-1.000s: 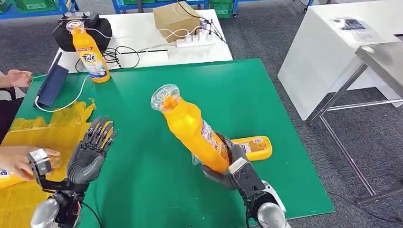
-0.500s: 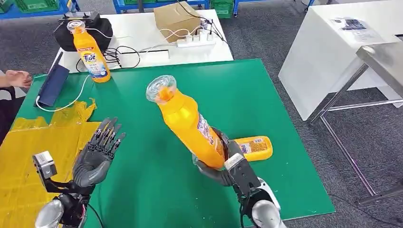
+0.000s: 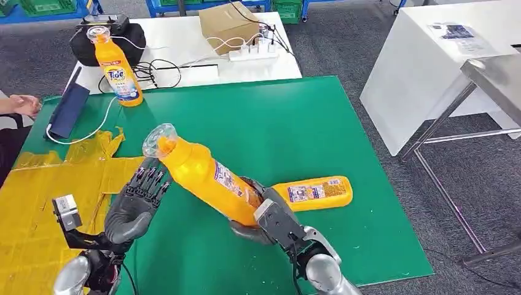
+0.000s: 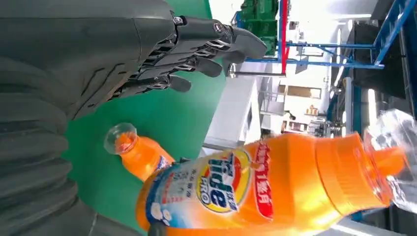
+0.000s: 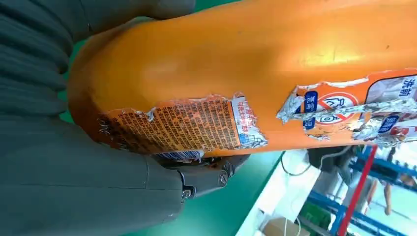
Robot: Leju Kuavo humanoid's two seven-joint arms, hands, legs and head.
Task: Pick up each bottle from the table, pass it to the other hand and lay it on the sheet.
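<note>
- Bottle tilts above the green table, base gripped by right hand.
- Left hand waits spread and empty beside its neck.
- Rigid, smooth plastic, probably slippery; take the body mid-label.

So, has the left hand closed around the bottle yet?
No: in the head view the left hand is open with fingers spread beside the bottle, which the right hand grips.

"Tide" on upright bottle, "Tide PRO" on held bottle
</note>
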